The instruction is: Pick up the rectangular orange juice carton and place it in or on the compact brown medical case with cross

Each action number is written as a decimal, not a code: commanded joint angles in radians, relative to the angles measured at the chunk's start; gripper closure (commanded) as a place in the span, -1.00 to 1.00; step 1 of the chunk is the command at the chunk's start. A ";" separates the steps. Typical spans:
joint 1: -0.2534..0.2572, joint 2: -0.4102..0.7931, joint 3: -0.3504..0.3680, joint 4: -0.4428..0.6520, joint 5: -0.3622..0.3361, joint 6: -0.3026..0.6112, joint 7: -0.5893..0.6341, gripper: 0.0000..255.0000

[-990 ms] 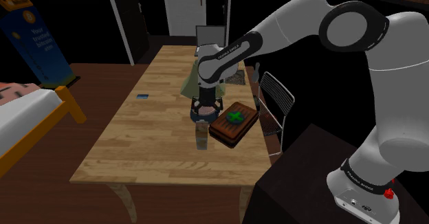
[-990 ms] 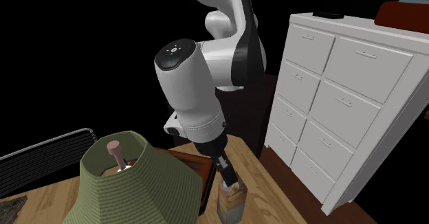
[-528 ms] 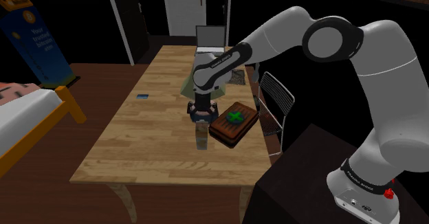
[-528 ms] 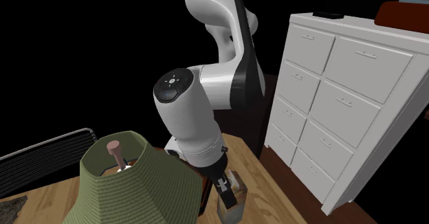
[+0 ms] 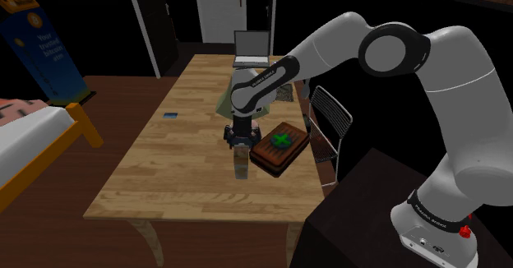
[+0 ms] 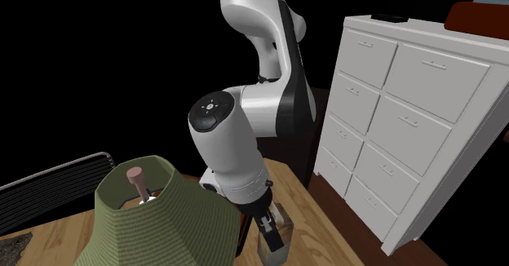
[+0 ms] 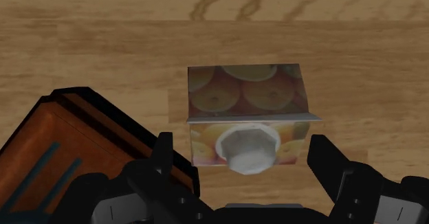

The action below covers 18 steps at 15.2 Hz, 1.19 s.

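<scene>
Item 1: juice carton (image 7: 244,106), count one. It is printed with orange slices and has one white screw cap (image 7: 246,147) on its sloped top. It stands upright on the wooden table (image 5: 164,168) with its long axis vertical and the cap upward. It is just beside the case, toward the shoulder view's left. Whether the two touch cannot be told.

Item 2: brown case (image 5: 270,156), count one. It lies flat and bears one green cross (image 5: 282,137) on its lid. The shoulder view shows the cross. The wrist view gives a corner of the case (image 7: 75,140) and only dim lines on the lid.

Item 3: gripper (image 5: 239,143), count one, pointing down at a slant over the carton. In the wrist view its two fingers (image 7: 165,162) are spread wide, one on each side of the carton's top, and neither presses on it. Nothing is clasped.

Seen from the shoulder view alone:
- one laptop (image 5: 251,48) at the table's far end
- one small blue object (image 5: 171,115) on the table
- one bed (image 5: 29,135)
- the stand (image 5: 370,217)

Seen from the second exterior view alone:
- one white chest of drawers (image 6: 408,101)
- the lamp's stem tip (image 6: 136,175)

Seen in both:
- one green lampshade (image 6: 159,219)
- one wire chair (image 5: 329,114)

The second exterior view shows the carton (image 6: 282,222) partly behind the wrist.
</scene>
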<state>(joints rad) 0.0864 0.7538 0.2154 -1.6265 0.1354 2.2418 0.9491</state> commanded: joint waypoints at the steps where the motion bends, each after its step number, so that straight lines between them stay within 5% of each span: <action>1: 0.000 0.001 0.000 -0.001 0.000 0.001 0.000 -1.00; 2: 0.000 0.001 0.000 -0.001 0.000 0.001 0.000 -1.00; 3: 0.000 0.001 0.000 -0.001 0.000 0.000 0.000 1.00; 18: -0.005 -0.056 0.005 -0.009 0.004 -0.048 0.009 1.00</action>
<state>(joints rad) 0.0813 0.7087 0.2189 -1.6356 0.1384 2.2042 0.9555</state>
